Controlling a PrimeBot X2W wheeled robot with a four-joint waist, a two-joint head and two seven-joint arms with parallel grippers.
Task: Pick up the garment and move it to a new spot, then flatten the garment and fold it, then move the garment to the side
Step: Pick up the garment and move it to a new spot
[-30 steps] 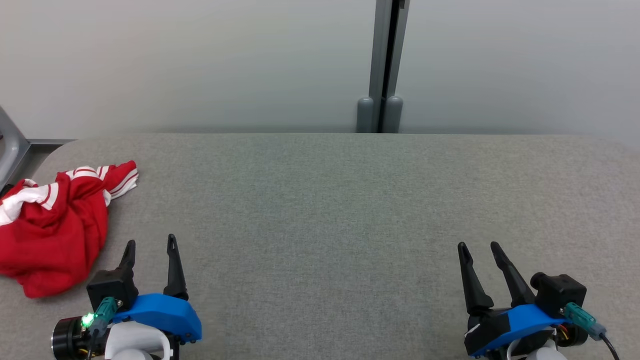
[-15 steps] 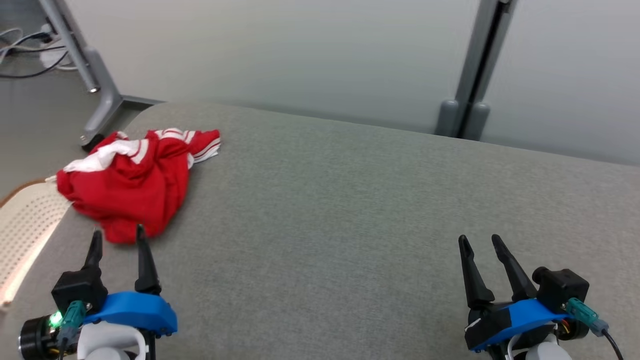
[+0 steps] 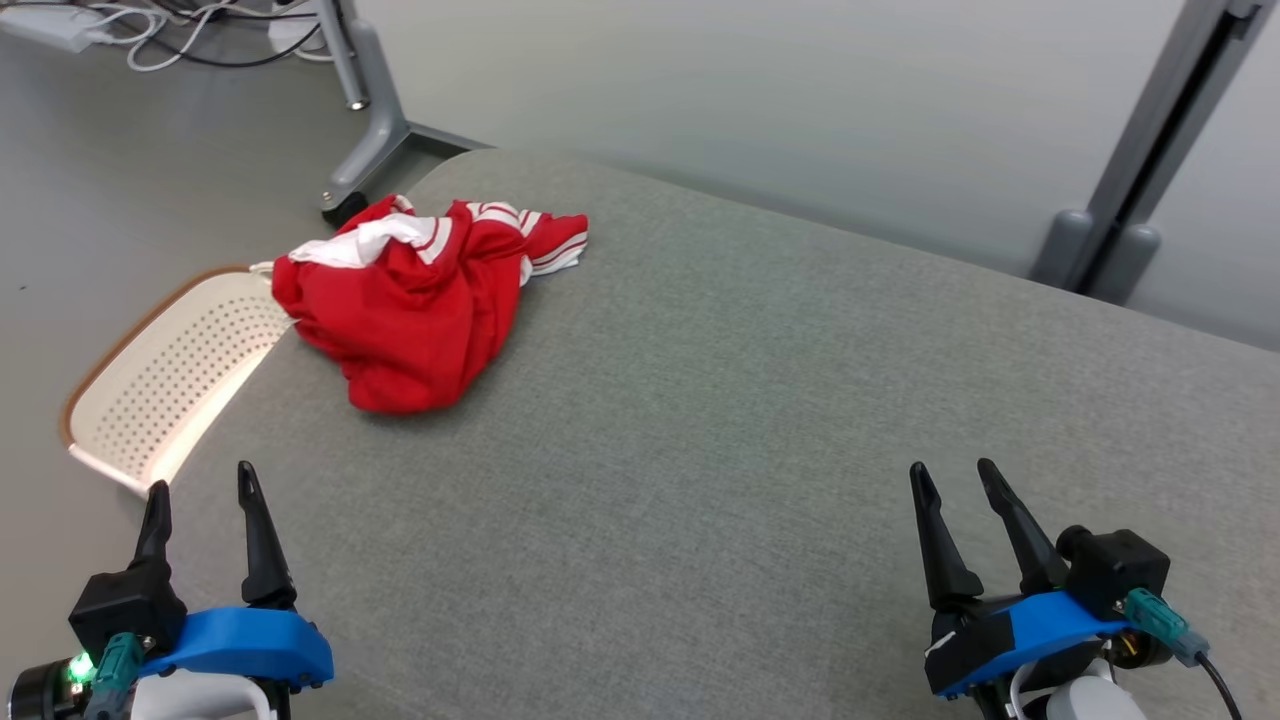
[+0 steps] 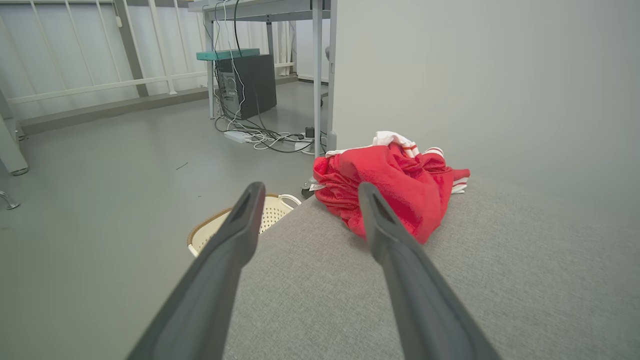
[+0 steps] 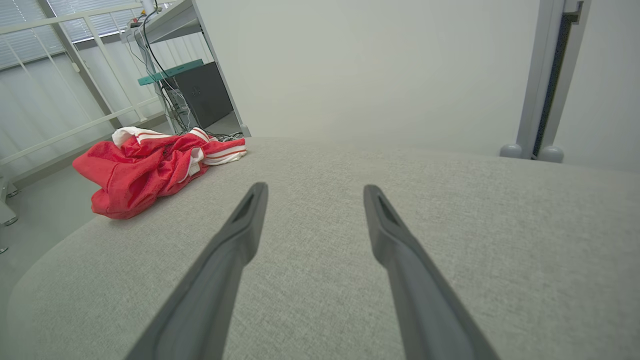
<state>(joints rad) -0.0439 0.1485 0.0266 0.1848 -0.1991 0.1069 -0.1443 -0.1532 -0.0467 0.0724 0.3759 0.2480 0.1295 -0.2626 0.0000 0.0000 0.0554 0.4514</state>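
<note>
One crumpled red garment w/ white stripes (image 3: 420,300) is lying in a heap at the far left corner of the grey fabric-covered table (image 3: 750,420), its outer edge sitting right at the table's rim, above the white perforated basket w/ a brown rim (image 3: 160,390) that is standing on the floor just beside that end. Being bunched up w/ sleeves and hem tucked in, it is prob. waiting as dumped, so the pick-up step is not yet begun and nothing of the flattening or folding is done. The left gripper (image 3: 201,478) is hovering well above the near left edge of the table, fingers spread wide and holding nothing. In the left wrist view its right finger is pointing at the red heap, w/ its tip overlapping the heap in the picture. That arm is the nearer one, so it is likely being lined up for the first grab. The right gripper (image 3: 951,466) is waiting at the near right, well apart from the garment, jaws likewise spread and empty, prob. kept back to leave the middle of the table free as the new spot. Count: 1 garment, 1 basket, 1 table, 2 grippers w/ 2 dark fingers each.
</note>
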